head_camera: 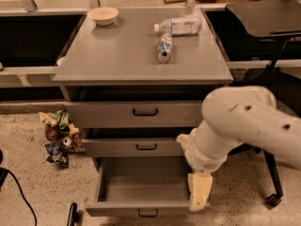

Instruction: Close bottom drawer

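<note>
The bottom drawer point(141, 182) of the grey cabinet stands pulled far out, its deep tray empty, with a small black bar handle point(148, 214) on its front at the frame's lower edge. My gripper point(199, 192) hangs from the white arm over the drawer's front right corner, its cream finger point(199, 194) pointing down at the front edge. The middle drawer point(136, 146) and top drawer point(136, 113) above are each slightly out.
On the cabinet top lie a can point(164, 48), a plastic bottle point(179, 26) and a bowl point(103, 15). Crumpled snack bags point(59, 136) lie on the floor at left. A black chair point(270, 41) stands at right. A black cable point(19, 197) runs at lower left.
</note>
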Tool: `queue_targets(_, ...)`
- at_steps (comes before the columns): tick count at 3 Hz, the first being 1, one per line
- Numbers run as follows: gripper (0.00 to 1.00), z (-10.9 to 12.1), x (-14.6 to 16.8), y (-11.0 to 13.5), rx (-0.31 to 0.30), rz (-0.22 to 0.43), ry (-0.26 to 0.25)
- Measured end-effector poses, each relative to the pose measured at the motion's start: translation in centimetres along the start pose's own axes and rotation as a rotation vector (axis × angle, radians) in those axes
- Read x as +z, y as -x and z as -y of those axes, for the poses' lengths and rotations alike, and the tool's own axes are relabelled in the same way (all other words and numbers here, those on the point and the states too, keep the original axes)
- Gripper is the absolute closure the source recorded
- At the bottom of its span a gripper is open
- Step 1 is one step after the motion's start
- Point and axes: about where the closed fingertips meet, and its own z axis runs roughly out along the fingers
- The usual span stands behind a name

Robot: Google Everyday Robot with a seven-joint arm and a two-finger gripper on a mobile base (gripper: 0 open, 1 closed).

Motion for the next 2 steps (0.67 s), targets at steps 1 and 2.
queue_targets(1, 0.0, -2.7, 6.2, -0.4, -0.038, 0.034, 0.044)
queue_targets(2, 0.0, -4.7, 10.9, -0.5, -0.054, 0.077, 0.059)
